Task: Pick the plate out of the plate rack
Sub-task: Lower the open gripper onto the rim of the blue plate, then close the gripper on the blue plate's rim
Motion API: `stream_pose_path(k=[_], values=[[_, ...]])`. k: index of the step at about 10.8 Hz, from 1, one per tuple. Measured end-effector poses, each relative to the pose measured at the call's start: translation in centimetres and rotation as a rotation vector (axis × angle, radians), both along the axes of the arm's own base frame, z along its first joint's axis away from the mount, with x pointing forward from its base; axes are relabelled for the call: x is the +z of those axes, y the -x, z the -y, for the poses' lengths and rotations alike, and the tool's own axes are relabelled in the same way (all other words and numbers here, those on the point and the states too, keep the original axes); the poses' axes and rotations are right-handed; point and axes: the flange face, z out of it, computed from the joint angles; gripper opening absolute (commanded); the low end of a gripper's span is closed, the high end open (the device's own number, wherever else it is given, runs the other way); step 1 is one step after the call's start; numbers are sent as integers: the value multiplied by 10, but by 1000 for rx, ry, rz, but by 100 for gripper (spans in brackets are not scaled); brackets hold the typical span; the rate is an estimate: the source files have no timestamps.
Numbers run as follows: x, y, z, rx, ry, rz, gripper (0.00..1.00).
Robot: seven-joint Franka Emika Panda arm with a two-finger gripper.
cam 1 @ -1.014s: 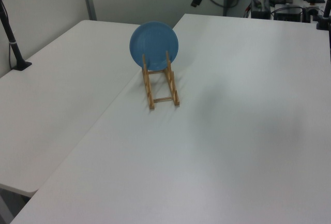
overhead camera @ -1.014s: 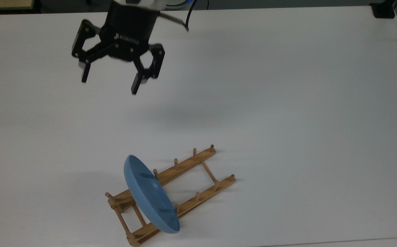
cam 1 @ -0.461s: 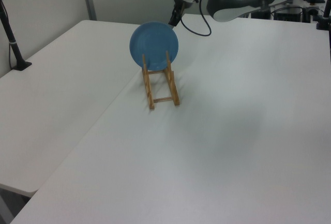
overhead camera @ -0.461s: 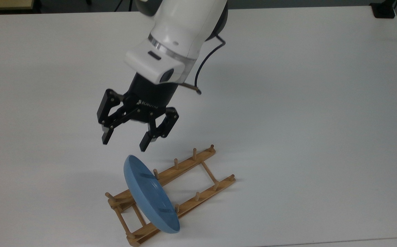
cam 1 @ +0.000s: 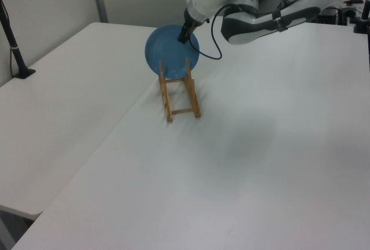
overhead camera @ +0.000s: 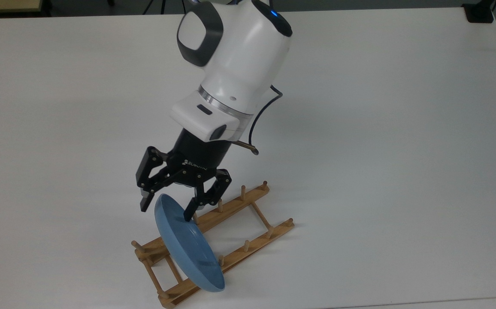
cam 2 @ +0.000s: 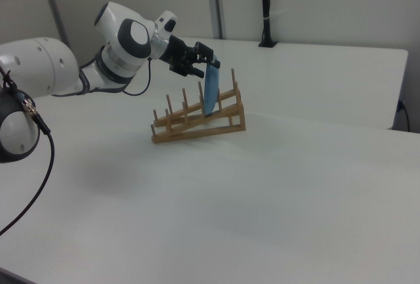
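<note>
straddling the top rim of the plate [overhead camera: 188, 242], my claw [overhead camera: 167, 209] is spread, one finger on each face, nothing pinched yet. the plate stands on edge between pegs near one end of the plate rack [overhead camera: 231, 223] on the desk [overhead camera: 381, 128]. i judge it stiff, light and smooth, likely to slip or chip, so the upper rim is the place to grip. half a second ago my claw hung just above that rim; now it has dropped around it, and the plate hasn't moved.

White rounded arm [overhead camera: 235, 56], black cable [overhead camera: 261, 112], black two-finger gripper [overhead camera: 166, 208] with white lettering.
</note>
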Motion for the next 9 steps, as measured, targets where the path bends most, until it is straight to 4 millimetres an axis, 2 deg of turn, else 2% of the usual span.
stream_pose_path(k=[1,4,5,7,9], values=[[-1,-1,-3,0,-1,4,52],[6,-2,-1,-3,1,22,42],[7,-2,1,-5,8,24,36],[9,-3,8,-6,49,27,16],[9,-3,9,-4,63,28,3]])
